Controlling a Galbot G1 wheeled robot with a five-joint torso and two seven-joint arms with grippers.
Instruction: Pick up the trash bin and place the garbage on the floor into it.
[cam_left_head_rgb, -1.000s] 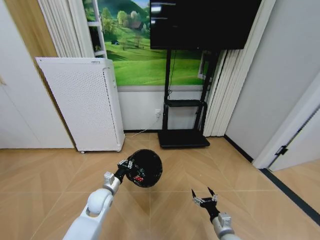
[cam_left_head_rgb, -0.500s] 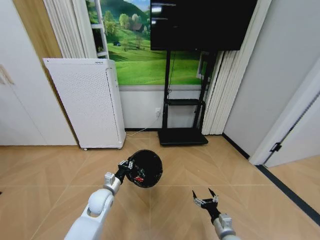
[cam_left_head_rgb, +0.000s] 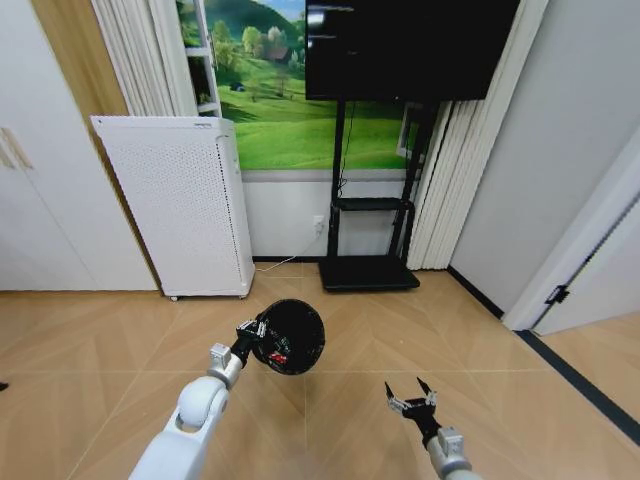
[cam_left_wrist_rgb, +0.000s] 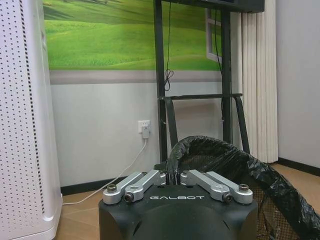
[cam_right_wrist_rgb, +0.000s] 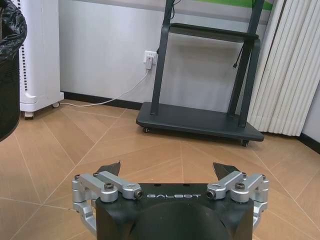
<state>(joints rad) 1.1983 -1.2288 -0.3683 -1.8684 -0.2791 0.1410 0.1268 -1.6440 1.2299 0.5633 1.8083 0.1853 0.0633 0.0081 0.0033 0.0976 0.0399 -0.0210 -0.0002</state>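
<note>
Herringbone tan parquet floor (cam_left_head_rgb: 100, 340) lies bare beneath both arms. Nearest, the right gripper (cam_left_head_rgb: 412, 398) is held low, jaws spread wide and empty. Beyond it to the left, the small black wire-mesh trash bin (cam_left_head_rgb: 292, 336) is clamped by its rim in the left gripper (cam_left_head_rgb: 254, 334), mouth tilted toward the robot, so the free right arm is better placed for picking up garbage.

Even, bright indoor light, soft shadows. Head view bows straight lines near the door frame (cam_left_head_rgb: 580, 250); ceiling light glares on the TV screen (cam_left_head_rgb: 410, 45).
</note>
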